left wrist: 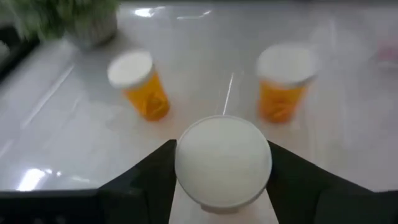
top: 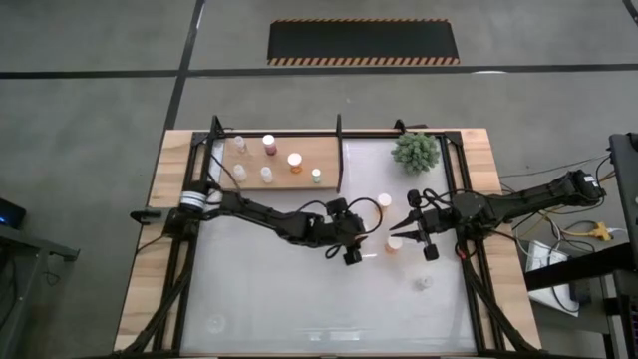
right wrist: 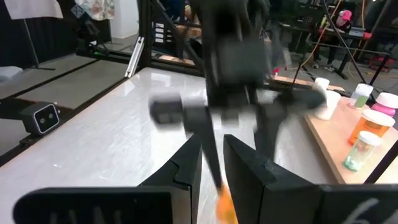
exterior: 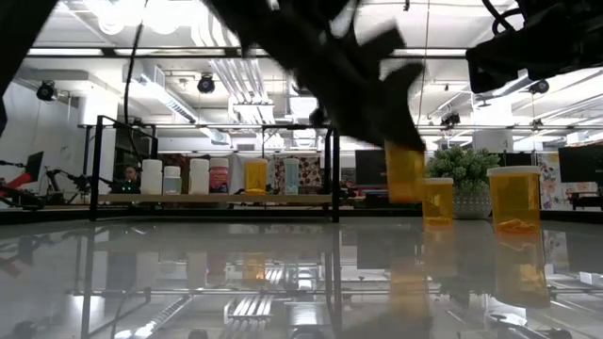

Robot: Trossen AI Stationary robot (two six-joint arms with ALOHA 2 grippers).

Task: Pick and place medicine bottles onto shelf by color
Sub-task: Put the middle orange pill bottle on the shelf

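My left gripper is at the table's middle, shut on an orange medicine bottle with a white cap. Two more orange bottles stand upright on the table just beyond it, one farther back and one nearer. A small pale bottle stands toward the near right. The wooden shelf at the far left carries several bottles. My right gripper hangs shut above the table, right of the two orange bottles, pointing at the left arm and touching nothing. My left gripper pinches the bottle between its two fingers, one on each side just under the cap's rim. The fingers slant down from the table's left. The bottle stays upright, its bottom lifted clear of the table.
A spiky green plant stands at the far right of the white tabletop. Black frame bars edge the shelf. The two arms' grippers are close together at mid-table. Bare tabletop lies along the near side.
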